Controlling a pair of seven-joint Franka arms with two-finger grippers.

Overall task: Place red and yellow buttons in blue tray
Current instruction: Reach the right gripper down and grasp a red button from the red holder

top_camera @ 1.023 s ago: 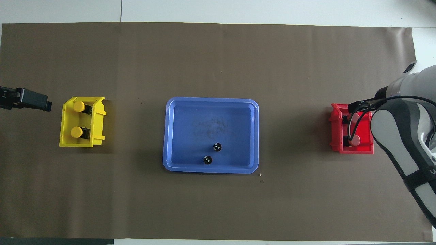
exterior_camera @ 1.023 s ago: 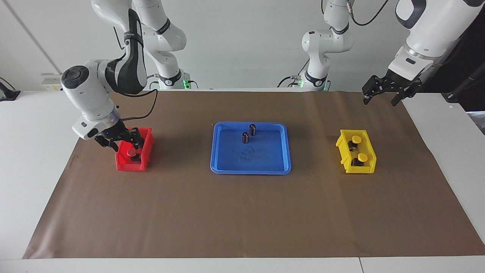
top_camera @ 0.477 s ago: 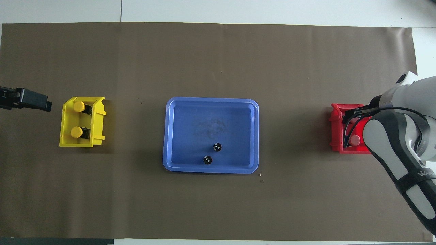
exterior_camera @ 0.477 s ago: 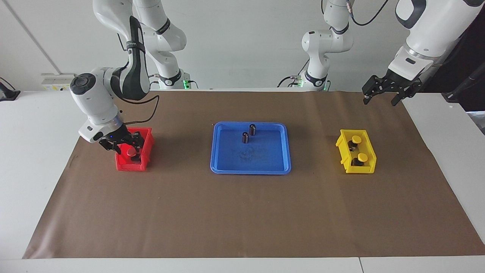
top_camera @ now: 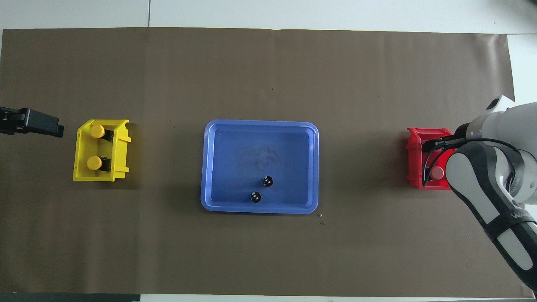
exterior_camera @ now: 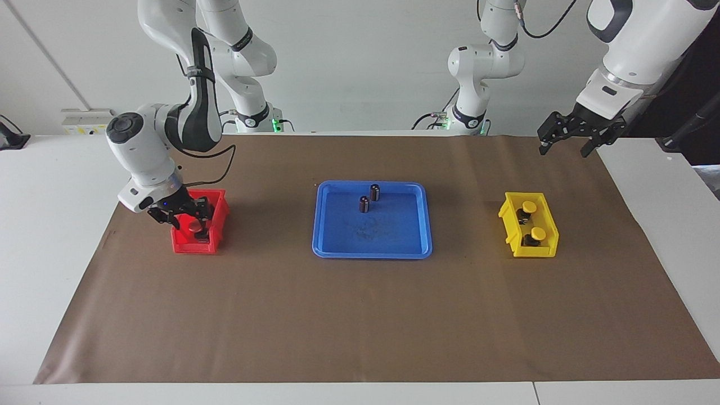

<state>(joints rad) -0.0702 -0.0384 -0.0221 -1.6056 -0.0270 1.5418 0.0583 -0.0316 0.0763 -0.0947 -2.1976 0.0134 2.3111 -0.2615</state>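
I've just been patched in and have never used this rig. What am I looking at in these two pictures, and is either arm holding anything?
Two robot arms work at a paper-covered table. One picture faces them from across the table; the other looks down from above their end.

In the middle is the blue tray, holding two dark cylinders. The yellow bin holds two yellow buttons.

The right gripper is down in the red bin around a red button; I cannot tell whether its jaws have closed. The left gripper waits in the air, holding nothing.
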